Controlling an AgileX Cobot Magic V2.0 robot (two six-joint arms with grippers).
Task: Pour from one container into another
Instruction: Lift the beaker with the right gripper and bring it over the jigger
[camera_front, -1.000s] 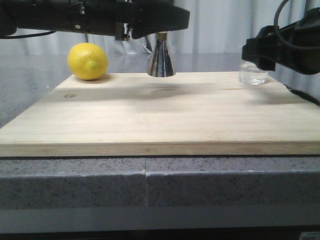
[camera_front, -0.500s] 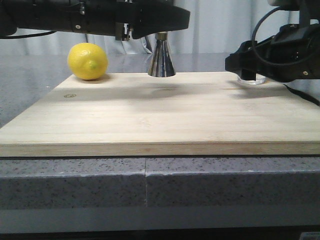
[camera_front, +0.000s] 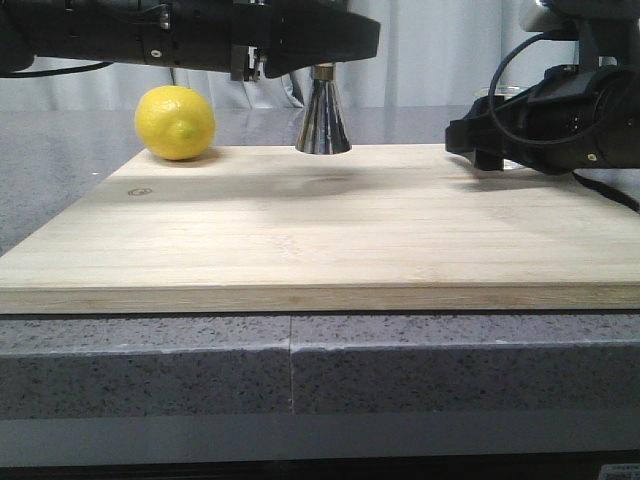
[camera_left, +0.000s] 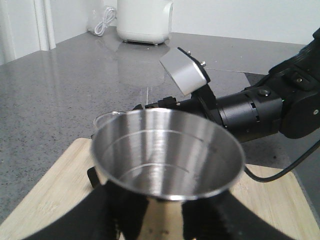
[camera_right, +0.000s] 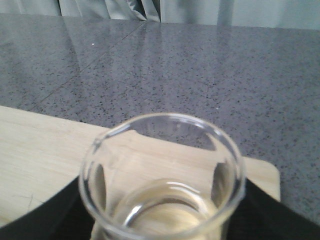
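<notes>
So that the pour has a steady target, my left fingers (camera_left: 150, 220) clasp the jigger (camera_front: 322, 112) at the board's (camera_front: 320, 240) far edge, while my right fingers (camera_right: 160, 220) are around the beaker (camera_right: 162, 175) at its right corner.

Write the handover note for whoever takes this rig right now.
Left claw: around the steel jigger, which is held up above the wooden board.
Right claw: around the glass beaker at the board's far right; whether it is clamped is unclear.
Done: both containers reached; the beaker looks empty.
Left: carry the jigger to the beaker, pour.
The lemon is uninvolved.
</notes>
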